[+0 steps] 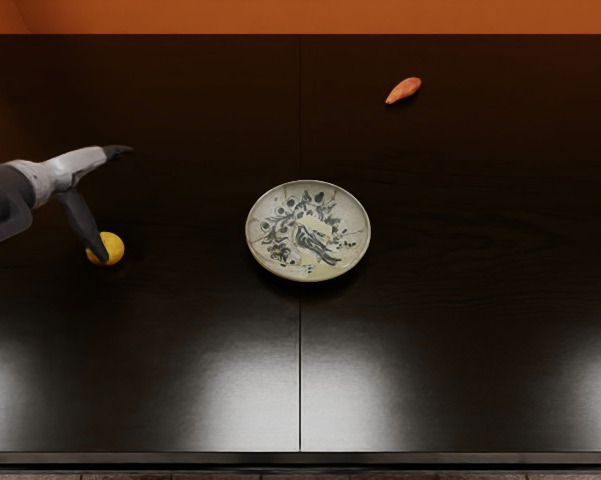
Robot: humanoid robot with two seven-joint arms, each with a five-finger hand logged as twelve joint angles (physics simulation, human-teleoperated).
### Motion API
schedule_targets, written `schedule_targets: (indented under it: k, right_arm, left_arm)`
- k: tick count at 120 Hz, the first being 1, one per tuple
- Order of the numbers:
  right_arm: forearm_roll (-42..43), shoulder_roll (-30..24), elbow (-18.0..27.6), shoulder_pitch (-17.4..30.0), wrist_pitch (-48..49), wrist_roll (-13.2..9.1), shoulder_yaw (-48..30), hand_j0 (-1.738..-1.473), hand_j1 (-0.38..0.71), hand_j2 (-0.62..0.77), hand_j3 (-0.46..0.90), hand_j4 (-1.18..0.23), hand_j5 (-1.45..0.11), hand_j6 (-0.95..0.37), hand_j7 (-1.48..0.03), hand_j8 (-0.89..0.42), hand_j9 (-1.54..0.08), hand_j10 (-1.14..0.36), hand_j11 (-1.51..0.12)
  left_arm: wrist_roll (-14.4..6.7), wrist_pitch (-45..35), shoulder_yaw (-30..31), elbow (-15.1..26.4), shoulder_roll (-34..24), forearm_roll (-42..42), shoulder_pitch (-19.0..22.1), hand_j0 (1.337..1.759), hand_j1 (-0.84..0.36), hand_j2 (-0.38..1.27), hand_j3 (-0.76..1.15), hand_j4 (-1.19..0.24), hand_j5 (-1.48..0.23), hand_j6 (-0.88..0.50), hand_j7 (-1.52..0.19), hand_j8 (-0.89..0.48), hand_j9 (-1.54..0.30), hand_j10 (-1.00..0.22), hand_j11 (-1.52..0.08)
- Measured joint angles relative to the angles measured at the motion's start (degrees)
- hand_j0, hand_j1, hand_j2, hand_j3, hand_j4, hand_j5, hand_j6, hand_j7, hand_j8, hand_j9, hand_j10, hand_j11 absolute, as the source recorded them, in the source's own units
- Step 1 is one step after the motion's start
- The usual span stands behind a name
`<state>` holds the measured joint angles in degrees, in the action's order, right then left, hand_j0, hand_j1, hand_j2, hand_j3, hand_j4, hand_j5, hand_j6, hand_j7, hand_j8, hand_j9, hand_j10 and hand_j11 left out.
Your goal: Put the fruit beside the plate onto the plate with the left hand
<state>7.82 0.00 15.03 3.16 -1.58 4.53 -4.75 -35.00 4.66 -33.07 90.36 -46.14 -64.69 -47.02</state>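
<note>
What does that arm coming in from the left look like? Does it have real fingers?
Only the left arm shows. Its forearm is a dark grey rounded shell, narrowing to a pale silver-grey wrist. The left hand ends in slim, black, tapered fingers. No cables or markings are visible.

Open desk [180,350] runs from the yellow fruit [111,248] to the plate [256,226], the orange-red item [403,90] lying well apart beyond.
</note>
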Motion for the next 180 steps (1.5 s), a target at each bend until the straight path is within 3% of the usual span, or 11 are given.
schedule_targets:
  k: [15,56,133,150,180]
  right_arm:
    - [0.0,0.0,0.0,0.0,0.0,-0.01,0.0,-1.658,-0.33,0.0,0.0,-0.01,-0.02,-0.01,-0.02,-0.01,-0.02,-0.01,-0.02]
    - [0.0,0.0,0.0,0.0,0.0,-0.02,0.0,-1.658,-0.33,0.0,0.0,-0.01,-0.02,-0.01,-0.02,-0.01,-0.02,-0.01,-0.02]
    - [0.0,0.0,0.0,0.0,0.0,-0.02,0.0,-1.658,-0.33,0.0,0.0,-0.01,-0.02,-0.01,-0.02,-0.01,-0.02,-0.01,-0.02]
    - [0.0,0.0,0.0,0.0,0.0,-0.04,0.0,-1.658,-0.33,0.0,0.0,-0.01,-0.02,-0.01,-0.02,-0.01,-0.02,-0.01,-0.02]
    - [0.0,0.0,0.0,0.0,0.0,-0.02,0.0,-1.658,-0.33,0.0,0.0,-0.01,-0.02,-0.01,-0.02,-0.01,-0.02,-0.01,-0.02]
  left_arm:
    - [0.0,-6.24,5.33,0.36,1.5,-3.7,-0.23,1.658,0.33,0.01,0.0,-0.02,-0.03,-0.03,-0.03,-0.03,-0.03,-0.02,-0.03]
    - [0.0,-11.96,13.63,-0.04,4.66,-14.94,-0.17,1.658,0.33,0.01,0.0,-0.03,-0.03,-0.03,-0.03,-0.03,-0.03,-0.03,-0.03]
    - [0.0,-18.6,15.98,-4.92,4.66,-17.08,0.81,1.658,0.32,0.01,0.0,-0.03,-0.03,-0.03,-0.03,-0.03,-0.03,-0.03,-0.03]
    - [0.0,-19.67,16.11,-5.26,4.74,-17.02,1.03,1.658,0.29,0.01,0.0,-0.06,-0.07,-0.06,-0.07,-0.06,-0.07,-0.06,-0.07]
    - [0.0,-19.94,16.17,-5.37,4.74,-17.06,2.11,1.658,0.13,0.04,0.0,-0.19,-0.24,-0.2,-0.24,-0.19,-0.24,-0.19,-0.24]
